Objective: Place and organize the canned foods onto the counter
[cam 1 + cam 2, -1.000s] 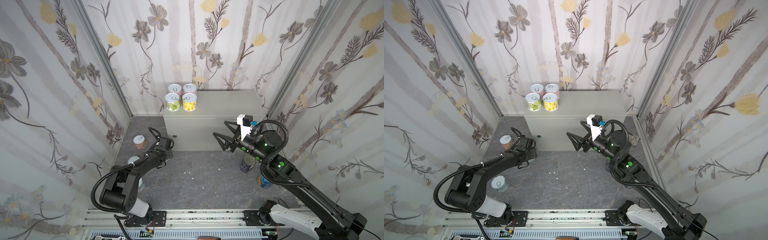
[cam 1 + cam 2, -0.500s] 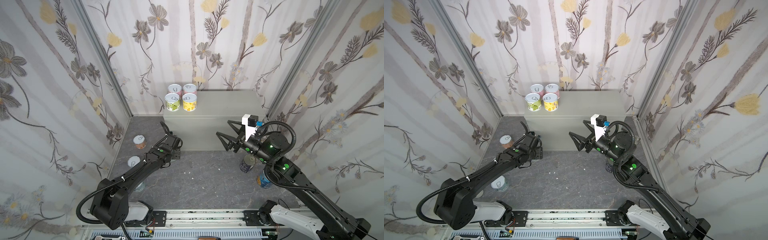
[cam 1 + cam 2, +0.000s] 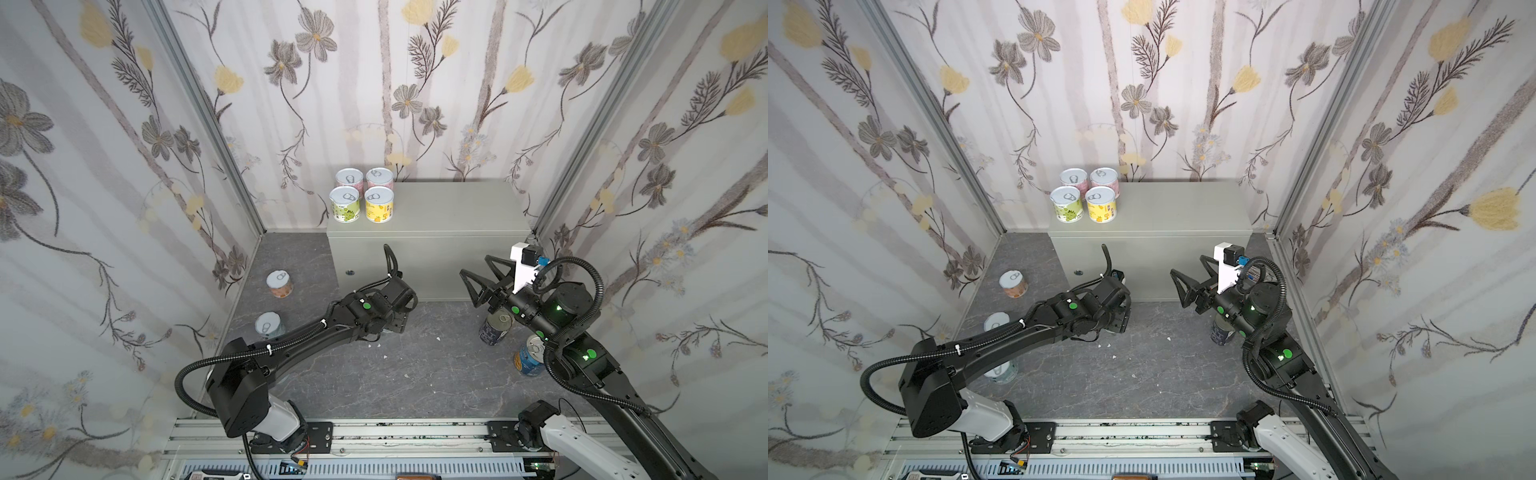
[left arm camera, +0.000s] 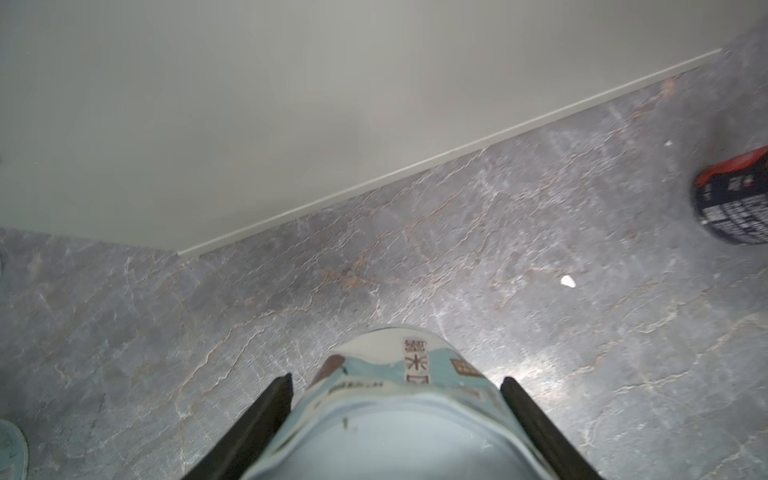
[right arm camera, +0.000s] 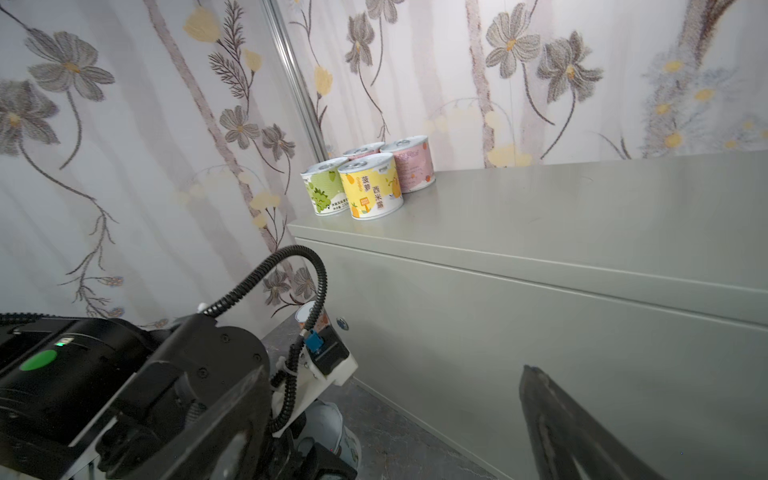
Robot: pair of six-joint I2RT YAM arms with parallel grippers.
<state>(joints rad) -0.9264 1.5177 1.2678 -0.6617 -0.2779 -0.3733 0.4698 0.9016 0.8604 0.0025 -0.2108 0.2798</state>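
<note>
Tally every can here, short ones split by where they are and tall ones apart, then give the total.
Short cans on the counter: 4
Short cans standing on the floor: 3
Short can in the left gripper: 1
Tall cans on the floor: 2
Total: 10
</note>
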